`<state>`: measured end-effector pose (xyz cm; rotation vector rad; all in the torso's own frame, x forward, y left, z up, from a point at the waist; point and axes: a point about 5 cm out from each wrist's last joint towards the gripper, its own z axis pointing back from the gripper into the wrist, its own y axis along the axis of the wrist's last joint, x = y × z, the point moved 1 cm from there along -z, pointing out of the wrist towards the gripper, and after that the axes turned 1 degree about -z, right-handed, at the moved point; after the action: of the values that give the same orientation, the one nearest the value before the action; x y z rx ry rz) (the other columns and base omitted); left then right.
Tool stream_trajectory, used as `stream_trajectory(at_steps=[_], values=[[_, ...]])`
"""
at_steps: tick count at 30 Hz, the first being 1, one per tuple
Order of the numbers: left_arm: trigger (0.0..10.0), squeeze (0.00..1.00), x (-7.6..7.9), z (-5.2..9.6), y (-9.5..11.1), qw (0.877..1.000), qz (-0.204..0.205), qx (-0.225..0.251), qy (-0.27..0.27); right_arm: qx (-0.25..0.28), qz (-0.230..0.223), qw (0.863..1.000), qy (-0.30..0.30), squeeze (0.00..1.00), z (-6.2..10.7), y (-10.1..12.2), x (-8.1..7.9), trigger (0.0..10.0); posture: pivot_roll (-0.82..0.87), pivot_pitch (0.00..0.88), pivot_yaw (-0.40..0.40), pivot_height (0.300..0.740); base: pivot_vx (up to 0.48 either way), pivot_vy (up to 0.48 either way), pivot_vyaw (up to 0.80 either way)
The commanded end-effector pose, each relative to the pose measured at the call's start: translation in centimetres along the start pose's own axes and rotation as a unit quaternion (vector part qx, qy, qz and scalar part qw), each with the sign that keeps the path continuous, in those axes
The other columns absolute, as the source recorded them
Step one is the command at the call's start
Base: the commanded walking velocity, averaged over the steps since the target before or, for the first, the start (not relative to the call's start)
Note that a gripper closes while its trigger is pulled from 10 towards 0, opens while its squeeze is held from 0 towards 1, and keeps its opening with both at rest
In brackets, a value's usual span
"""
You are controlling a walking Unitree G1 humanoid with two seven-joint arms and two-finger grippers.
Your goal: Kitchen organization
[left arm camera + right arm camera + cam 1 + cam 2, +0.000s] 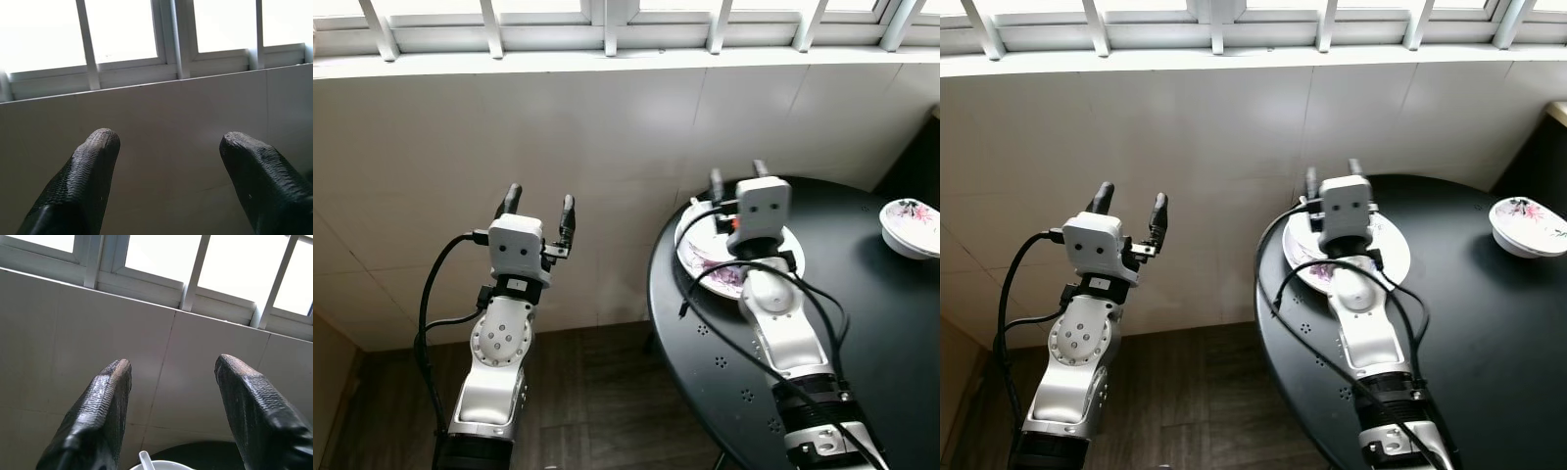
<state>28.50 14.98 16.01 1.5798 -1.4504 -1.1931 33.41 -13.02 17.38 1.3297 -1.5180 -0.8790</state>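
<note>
organization looks barely begun: plate [705, 257] and bowl [911, 227] sit well apart on the tabletop [891, 333]. right gripper [736, 178] hovers above the plate, left gripper [539, 206] off the tabletop, both fingers spread, empty.

table [881, 323] black | plate [700, 257] white, purple floral | bowl [909, 227] white, pink floral
</note>
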Motion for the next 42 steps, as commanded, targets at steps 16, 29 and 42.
stream_trajectory(at_steps=[16,29,42], values=[[10.0,0.00,0.27,-0.03,-0.33,1.000,0.013,-0.015,-0.006,-0.027,-0.008,1.000,-0.003,0.00,-0.17,-0.75,0.33,10.0,0.04,0.009,-0.046,0.740,0.000,0.135,0.00],[10.0,0.00,0.14,-0.13,-0.20,1.000,0.010,-0.008,-0.007,-0.029,-0.008,1.000,-0.008,0.00,-0.20,-0.91,0.17,10.0,0.04,0.000,-0.029,0.740,0.000,0.257,0.00],[10.0,0.00,-0.02,-0.27,-0.20,1.000,-0.004,-0.004,-0.020,-0.032,-0.015,0.999,-0.015,0.00,-0.27,-1.09,-0.28,10.0,0.05,0.000,-0.013,0.740,0.000,0.000,0.00]])
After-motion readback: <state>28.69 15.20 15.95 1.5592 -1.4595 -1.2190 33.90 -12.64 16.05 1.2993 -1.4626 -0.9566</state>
